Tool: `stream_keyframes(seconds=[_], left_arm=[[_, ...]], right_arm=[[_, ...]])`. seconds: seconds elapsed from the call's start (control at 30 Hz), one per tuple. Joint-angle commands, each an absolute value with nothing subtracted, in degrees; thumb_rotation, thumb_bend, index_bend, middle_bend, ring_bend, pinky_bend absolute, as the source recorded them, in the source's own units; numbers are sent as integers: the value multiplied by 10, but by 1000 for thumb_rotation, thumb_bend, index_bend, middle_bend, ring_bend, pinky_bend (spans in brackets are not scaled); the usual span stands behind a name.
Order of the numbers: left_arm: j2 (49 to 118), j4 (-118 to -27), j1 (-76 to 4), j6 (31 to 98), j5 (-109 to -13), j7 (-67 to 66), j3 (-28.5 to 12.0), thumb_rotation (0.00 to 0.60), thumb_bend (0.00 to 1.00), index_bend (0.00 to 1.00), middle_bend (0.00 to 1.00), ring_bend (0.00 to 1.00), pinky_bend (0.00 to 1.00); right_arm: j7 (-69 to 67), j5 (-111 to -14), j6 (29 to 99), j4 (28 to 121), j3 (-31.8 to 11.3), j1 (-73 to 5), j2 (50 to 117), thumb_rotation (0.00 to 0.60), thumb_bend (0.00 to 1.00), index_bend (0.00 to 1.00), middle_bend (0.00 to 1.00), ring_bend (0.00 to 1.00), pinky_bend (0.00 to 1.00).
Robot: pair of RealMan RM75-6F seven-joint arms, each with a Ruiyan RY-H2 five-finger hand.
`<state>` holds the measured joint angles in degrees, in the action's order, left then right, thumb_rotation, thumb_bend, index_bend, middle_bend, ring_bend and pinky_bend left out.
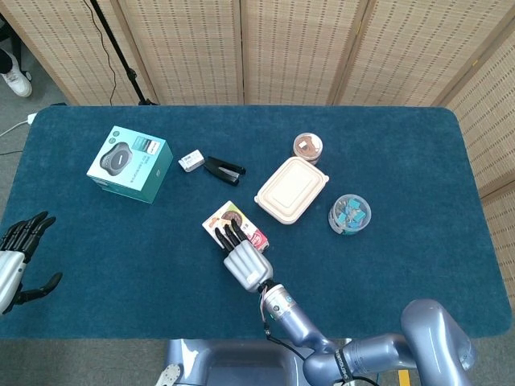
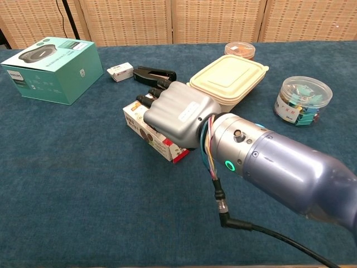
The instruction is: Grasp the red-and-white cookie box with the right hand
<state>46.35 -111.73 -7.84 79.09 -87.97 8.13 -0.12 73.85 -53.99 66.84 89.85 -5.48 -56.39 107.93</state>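
Observation:
The red-and-white cookie box (image 1: 231, 218) lies flat near the middle of the blue table; in the chest view, the cookie box (image 2: 144, 127) shows its left end and front side. My right hand (image 1: 245, 263) lies over the box's near end from the front, palm down. Its dark fingers (image 1: 230, 237) stretch across the box top. In the chest view, the right hand (image 2: 176, 114) covers most of the box, and the thumb is hidden. My left hand (image 1: 18, 256) hovers at the table's left edge, fingers spread, holding nothing.
A teal product box (image 1: 129, 163) stands at the back left. A small white box (image 1: 191, 160) and a black stapler (image 1: 224, 168) lie behind the cookie box. To the right are a beige lidded container (image 1: 291, 190), a brown-filled tub (image 1: 307, 147) and a clear tub of clips (image 1: 349, 213).

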Motion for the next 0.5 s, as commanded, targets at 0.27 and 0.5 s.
stream_keyframes(seconds=[0.27,0.5], left_arm=[[465,-1120,-79,790,-878,75,-1,600,304,0,0,0,0],[465,-1120,-78,791,-880,73,0,600,304,0,0,0,0]], right_arm=[[743,-540,672,910,-73,-572,1075,600,1000,327,0,0,0],[746,-533,671,903,-74,-575,1081,600,1000,325,0,0,0]])
